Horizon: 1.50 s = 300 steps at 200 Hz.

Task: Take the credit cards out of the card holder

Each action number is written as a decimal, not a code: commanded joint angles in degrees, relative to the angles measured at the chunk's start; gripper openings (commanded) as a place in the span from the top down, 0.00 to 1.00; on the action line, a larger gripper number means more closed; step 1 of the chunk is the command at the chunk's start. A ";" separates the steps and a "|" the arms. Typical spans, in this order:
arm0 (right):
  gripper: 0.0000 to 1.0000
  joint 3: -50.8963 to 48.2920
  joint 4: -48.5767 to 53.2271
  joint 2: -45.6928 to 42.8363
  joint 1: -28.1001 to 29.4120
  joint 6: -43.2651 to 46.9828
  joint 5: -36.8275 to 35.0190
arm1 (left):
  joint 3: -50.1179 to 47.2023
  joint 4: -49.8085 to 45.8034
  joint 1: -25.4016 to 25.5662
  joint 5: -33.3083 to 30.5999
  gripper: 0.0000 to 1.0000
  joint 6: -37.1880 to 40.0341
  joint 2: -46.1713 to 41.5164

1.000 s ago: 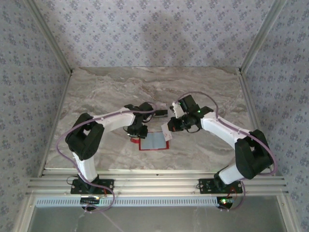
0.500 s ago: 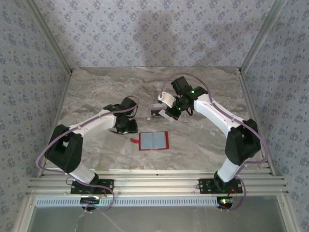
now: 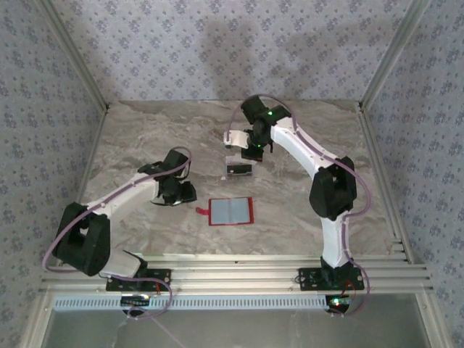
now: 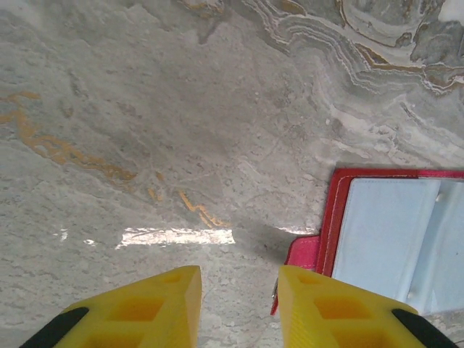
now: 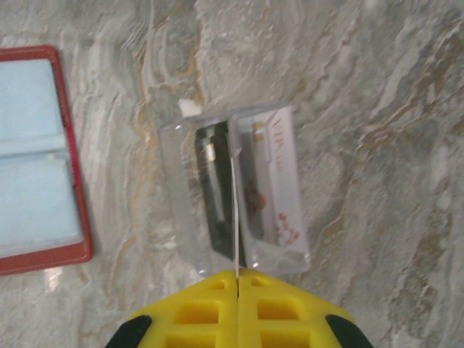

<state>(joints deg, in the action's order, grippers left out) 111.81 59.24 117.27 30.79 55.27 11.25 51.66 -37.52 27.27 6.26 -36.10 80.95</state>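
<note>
The card holder [image 3: 230, 211] lies open and flat on the marble tabletop [image 3: 145, 138], just below the middle of the overhead frame, its grey-blue clear pockets facing up inside a red border and its little tab [image 3: 201, 211] sticking out of its left edge

The credit cards [image 3: 239, 170] sit above the holder in that frame and apart from it, at the tip of the right hand [image 3: 246, 152]. In the right wrist view the right hand [image 5: 237, 277] has its yellow fingers pressed tight together on a thin edge that runs up the middle of the credit cards [image 5: 275, 181]. A dark face lies left of that edge and a pale face with small red print lies right of it, both inside a clear plastic outline. Whether the cards rest on the tabletop or hang just off it I cannot tell. The card holder [image 5: 36, 159] fills the left side of this view

The left hand [image 3: 176, 194] is left of the holder in the overhead frame. In its own wrist view the left hand [image 4: 238, 284] has a plain gap between its fingers, nothing held, bare tabletop [image 4: 145, 109] beyond. The card holder [image 4: 384, 232] is at the lower right, its tab [image 4: 301, 254] just beside the right-hand finger
</note>
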 commanded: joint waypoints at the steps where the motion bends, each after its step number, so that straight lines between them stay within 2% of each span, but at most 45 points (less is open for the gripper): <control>1: 1.00 5.51 5.86 3.36 0.49 7.37 -0.61 | -0.81 -1.02 -0.91 0.90 0.66 -0.51 -2.17; 38: 1.00 10.47 7.25 7.21 0.72 8.58 -0.17 | -1.47 -0.98 -1.51 0.90 0.66 -0.64 -3.33; 134: 1.00 10.36 3.76 12.39 0.64 10.39 -1.75 | -1.12 -3.60 -2.13 0.55 0.66 -0.37 -4.22; 234: 1.00 10.36 7.79 13.66 -1.26 9.94 -2.54 | -1.13 -3.88 -2.31 0.81 0.65 -0.16 -4.17; 280: 1.00 10.36 6.30 13.66 -0.89 9.94 -2.17 | -0.98 -3.90 -2.31 0.98 0.65 -0.10 -4.01; 300: 0.85 10.36 5.02 13.71 -0.27 9.80 -2.54 | -1.03 -4.05 -2.31 0.95 0.65 -0.20 -4.37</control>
<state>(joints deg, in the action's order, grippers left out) 120.68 63.02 129.56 29.89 58.02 10.70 50.41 -40.12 25.21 6.48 -36.27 77.87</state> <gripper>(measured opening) 0.104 0.350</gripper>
